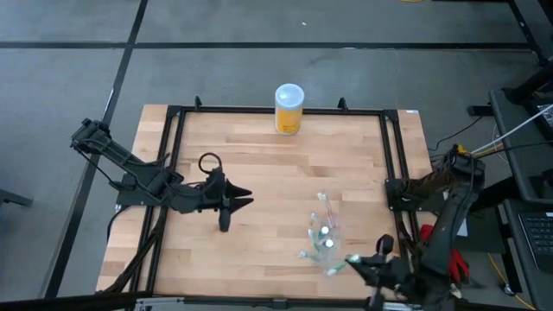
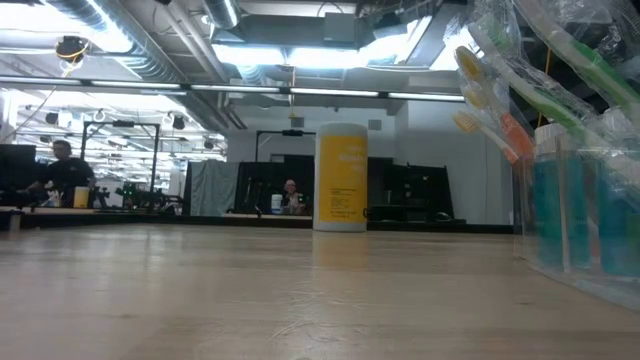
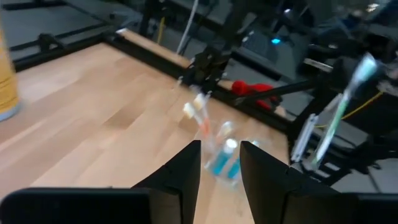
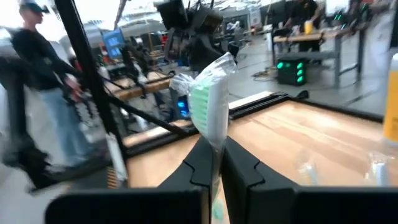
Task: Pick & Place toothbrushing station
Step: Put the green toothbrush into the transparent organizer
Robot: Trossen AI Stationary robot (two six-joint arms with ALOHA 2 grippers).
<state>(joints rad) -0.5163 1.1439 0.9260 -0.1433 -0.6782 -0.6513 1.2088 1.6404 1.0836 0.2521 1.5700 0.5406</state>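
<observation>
A clear plastic cup (image 1: 325, 231) stands on the wooden table right of centre. It holds slim pale toothbrushes (image 2: 488, 95) that lean against its rim, and a teal-blue tube (image 3: 222, 157). My left gripper (image 1: 240, 203) hovers mostly shut over the table's left half, pointing toward the cup, with nothing between its fingers (image 3: 186, 171). My right gripper (image 1: 359, 263) is near the table's front edge, just right of the cup, shut on a green-and-white toothbrush (image 4: 210, 102). My right gripper pinches the toothbrush's shaft (image 4: 215, 144) just below the bristle head, between its two fingers. The green bristle head sticks out past the fingertips. In the left wrist view the toothbrush (image 3: 339, 112) stands slanted and clear of the table.
A yellow jar with a white lid (image 1: 289, 108) stands at the middle of the far edge. A black frame (image 1: 276, 111) borders the tabletop. Bare wood lies between my left gripper and the cup. People show in the room beyond the table.
</observation>
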